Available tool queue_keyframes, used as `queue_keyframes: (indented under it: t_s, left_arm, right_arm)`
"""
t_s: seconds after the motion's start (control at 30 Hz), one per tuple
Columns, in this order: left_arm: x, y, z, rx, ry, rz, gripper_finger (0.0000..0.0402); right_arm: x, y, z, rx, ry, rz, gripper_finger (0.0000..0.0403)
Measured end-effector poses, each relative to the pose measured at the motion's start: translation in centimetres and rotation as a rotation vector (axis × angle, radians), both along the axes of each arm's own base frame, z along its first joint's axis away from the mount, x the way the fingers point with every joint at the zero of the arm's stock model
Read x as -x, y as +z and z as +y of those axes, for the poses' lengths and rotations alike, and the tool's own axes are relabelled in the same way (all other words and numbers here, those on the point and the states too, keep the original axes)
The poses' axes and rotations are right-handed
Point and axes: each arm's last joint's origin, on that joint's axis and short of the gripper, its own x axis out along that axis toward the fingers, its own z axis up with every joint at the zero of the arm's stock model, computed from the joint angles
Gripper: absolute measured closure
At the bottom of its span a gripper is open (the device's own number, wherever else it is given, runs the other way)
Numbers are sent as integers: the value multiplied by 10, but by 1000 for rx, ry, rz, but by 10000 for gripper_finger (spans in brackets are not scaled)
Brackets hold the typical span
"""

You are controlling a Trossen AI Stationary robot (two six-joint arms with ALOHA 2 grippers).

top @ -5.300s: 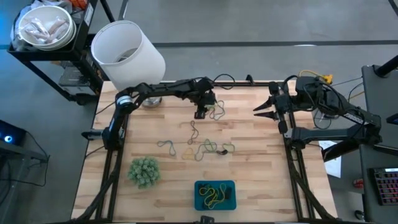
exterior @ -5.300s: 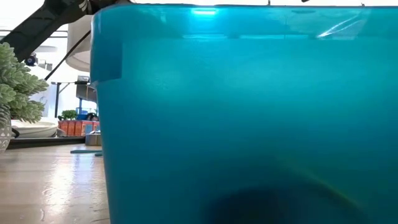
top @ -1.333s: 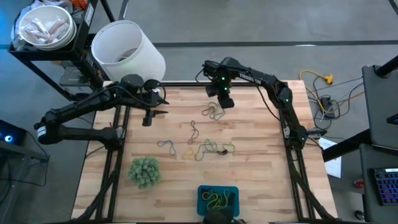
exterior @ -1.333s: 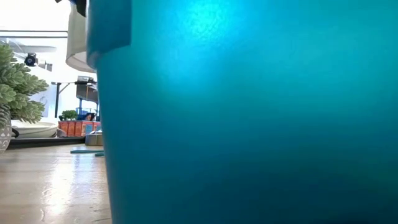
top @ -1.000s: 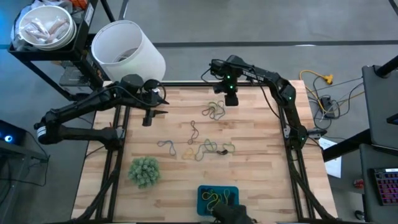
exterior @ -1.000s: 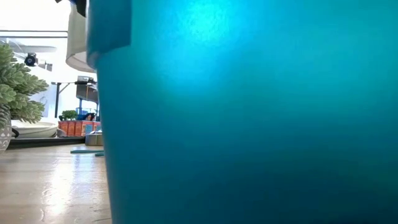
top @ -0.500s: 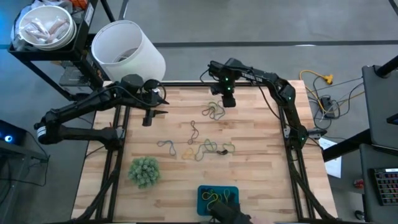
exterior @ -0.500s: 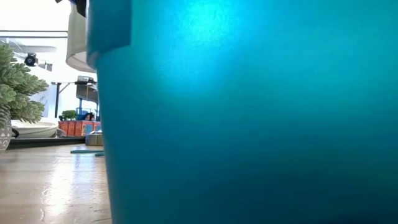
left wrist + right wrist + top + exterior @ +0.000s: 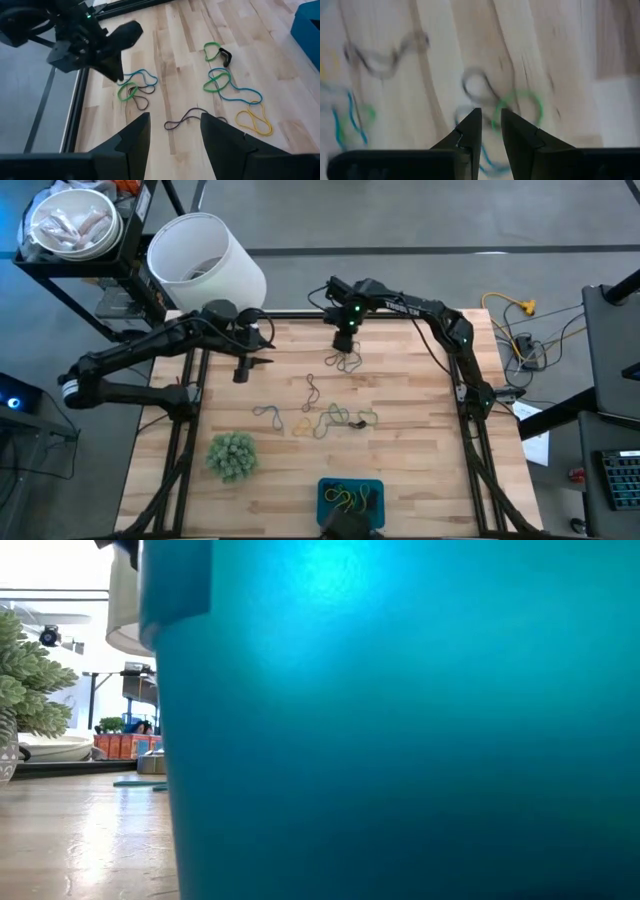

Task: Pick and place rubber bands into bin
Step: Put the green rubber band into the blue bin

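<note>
One bin point(image 9: 350, 498) sits at the near edge of the table point(image 9: 420, 460), its teal wall filling most of the low view; inside lie a few bands, yellow most plainly, with a dark shape at the near rim that I cannot make out; one potted green plant point(image 9: 231, 456) stands to the bin's left, well apart. Farther in, mid-table, a loose cluster of bands point(image 9: 335, 418) lies scattered: yellow, green, blue and dark loops, some overlapping, too tangled to count surely; a single dark band point(image 9: 313, 389) lies just beyond them. Farther still, a small tangle point(image 9: 345, 360) of green, blue and dark loops lies near the far edge. The right gripper point(image 9: 343, 344) hangs just over the far side of that tangle, fingers point(image 9: 468, 131) parted by a narrow gap with nothing between them. The left gripper point(image 9: 241, 370) waits off to the left, well apart from every band, its fingers point(image 9: 134, 137) open and empty. Behind the table's far left corner one big white container point(image 9: 205, 266) stands; beyond it one rack holds a white bowl point(image 9: 72, 223).
</note>
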Motion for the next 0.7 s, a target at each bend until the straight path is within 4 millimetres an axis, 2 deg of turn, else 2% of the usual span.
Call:
queue_keyframes:
  t_s: [0.17,0.33,0.43,0.53,0.7]
  left_arm:
    - [-2,-2,1,7,1,11,243]
    - [-1,-1,1,17,9,5,243]
    - [0,0,0,25,14,-1,243]
    - [1,0,0,40,25,-4,243]
    - [2,-2,-1,56,28,18,243]
  right_arm:
    - [-21,3,15,-22,-130,-75,338]
    - [-29,2,31,-51,-215,-35,341]
    - [-23,-1,33,15,-245,69,342]
    - [-12,-4,26,61,-270,160,347]
    - [3,-9,24,53,-119,264,351]
